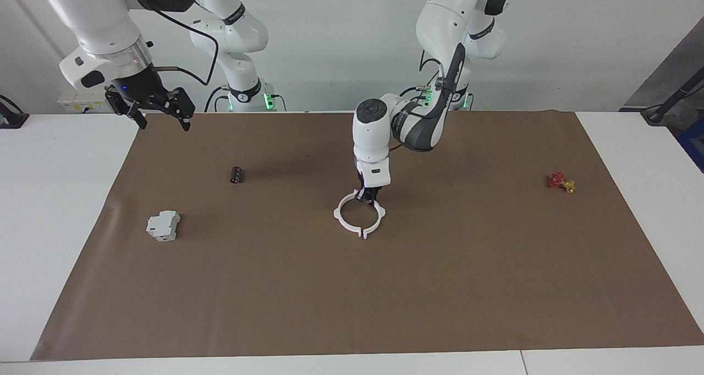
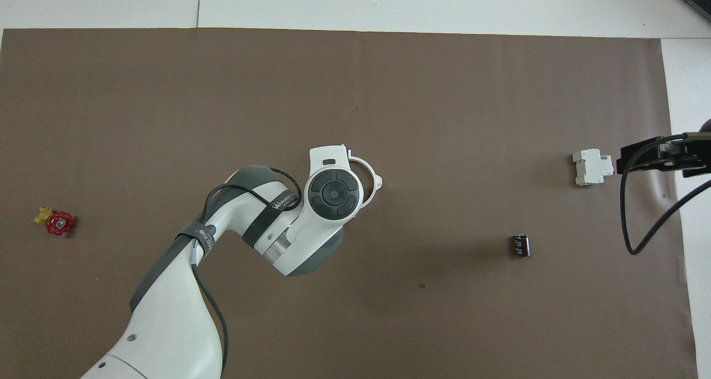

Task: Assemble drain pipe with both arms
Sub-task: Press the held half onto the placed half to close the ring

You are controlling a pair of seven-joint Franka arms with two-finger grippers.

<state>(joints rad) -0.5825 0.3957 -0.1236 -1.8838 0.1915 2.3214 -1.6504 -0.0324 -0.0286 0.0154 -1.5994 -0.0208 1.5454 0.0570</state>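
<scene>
We see two white half-rings [image 1: 358,215] lying on the brown mat [image 1: 352,287] in the middle of the table. They sit end to end, so they make one round ring. Their tabs meet at the end of the ring farther from the robots. From above, most of the ring is hidden under the left arm, and only one curved piece peeks out.

The left gripper [image 1: 367,197] is down low at the edge of the ring nearer to the robots. Its fingers are pinched tight together. It seems to be squeezing the thin white rim of one half-ring there, but the spot is too small for us to be sure.

The right gripper [image 1: 160,111] hangs up in the air over the side edge of the mat at the right arm's end of the table. Its two fingers are spread wide and hold nothing. This arm waits.

A grey-white block [image 1: 163,225] and a little dark cylinder [image 1: 236,174] lie on the mat toward the right arm's end. A small red and yellow valve [image 1: 561,182] lies toward the left arm's end, well apart from the ring.
</scene>
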